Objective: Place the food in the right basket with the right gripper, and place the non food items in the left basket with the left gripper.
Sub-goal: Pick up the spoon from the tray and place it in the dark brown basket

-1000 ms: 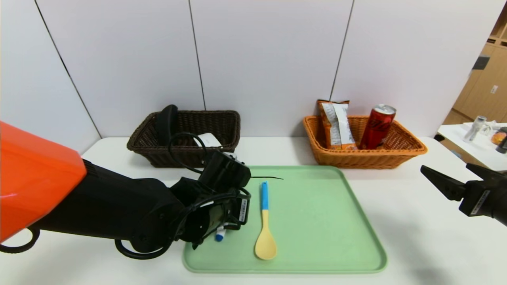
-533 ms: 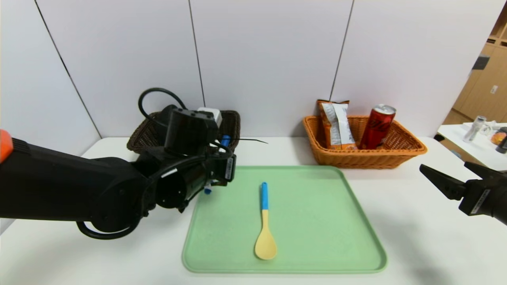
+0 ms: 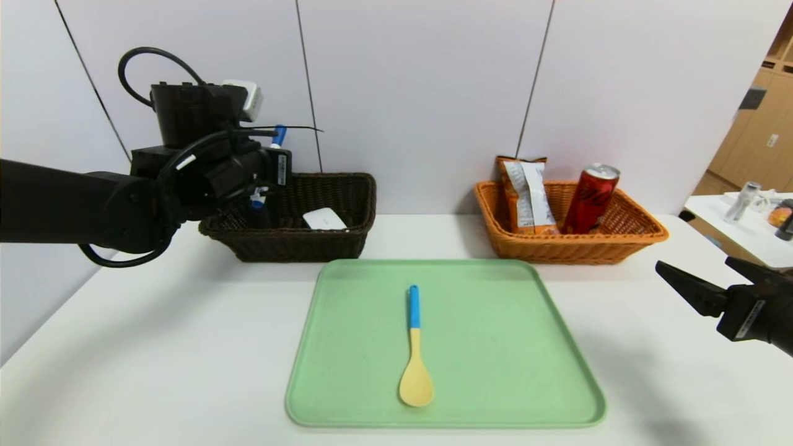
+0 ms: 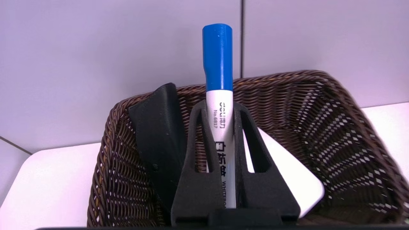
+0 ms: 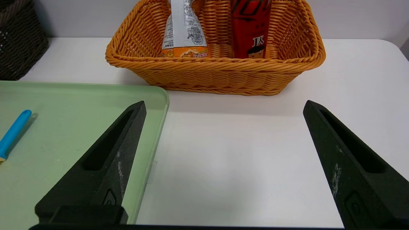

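Two wicker baskets: dark brown woven basket (image 4: 319, 105) holds one long black case (image 4: 159, 140) and one white rounded oblong case (image 4: 287, 172); orange-tan woven basket (image 3: 626, 232) holds one orange snack bag (image 3: 525, 195) and one red soda can (image 3: 590, 197). Left gripper (image 4: 220, 111) clamps one blue-capped white marker (image 4: 219, 105), printed "No.6817", over the brown basket; right gripper (image 5: 223, 110) spread wide, holding nothing, beside the green plastic tray (image 3: 508, 347). One blue-handled yellow spoon (image 3: 414, 347) lies on the tray.

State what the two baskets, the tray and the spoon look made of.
Dark brown basket and orange basket: woven wicker or plastic rattan, by the braided strands. Green tray: matte, likely plastic, smooth moulded rim. Spoon: probably silicone or plastic, with uniform matte blue and yellow.
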You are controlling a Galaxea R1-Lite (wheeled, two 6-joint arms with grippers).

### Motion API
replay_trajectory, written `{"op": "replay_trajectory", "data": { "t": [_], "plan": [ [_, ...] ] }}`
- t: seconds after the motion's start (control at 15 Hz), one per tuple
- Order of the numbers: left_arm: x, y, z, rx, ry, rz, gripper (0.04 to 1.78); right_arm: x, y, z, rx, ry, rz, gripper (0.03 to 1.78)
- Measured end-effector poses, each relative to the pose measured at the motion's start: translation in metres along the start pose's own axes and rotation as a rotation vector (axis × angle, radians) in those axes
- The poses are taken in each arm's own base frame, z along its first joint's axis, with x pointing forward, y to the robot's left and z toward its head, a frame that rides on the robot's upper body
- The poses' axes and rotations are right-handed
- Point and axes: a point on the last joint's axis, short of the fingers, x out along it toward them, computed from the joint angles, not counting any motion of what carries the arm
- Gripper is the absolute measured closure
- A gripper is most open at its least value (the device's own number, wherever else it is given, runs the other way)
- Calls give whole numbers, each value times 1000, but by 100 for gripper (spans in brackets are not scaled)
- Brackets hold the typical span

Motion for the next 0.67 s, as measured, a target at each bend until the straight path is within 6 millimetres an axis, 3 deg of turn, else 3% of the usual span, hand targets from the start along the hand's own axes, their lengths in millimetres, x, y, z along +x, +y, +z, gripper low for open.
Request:
{"op": "replay_trajectory", "data": {
  "t": [0.33,0.67],
  "plan": [
    [39,8,-29,-76,69,40,166,0,0,0,2,1,-3,12],
    [56,5,-48,-86,88,40,166,-1,0,-2,3,8,-4,12]
  ]
}}
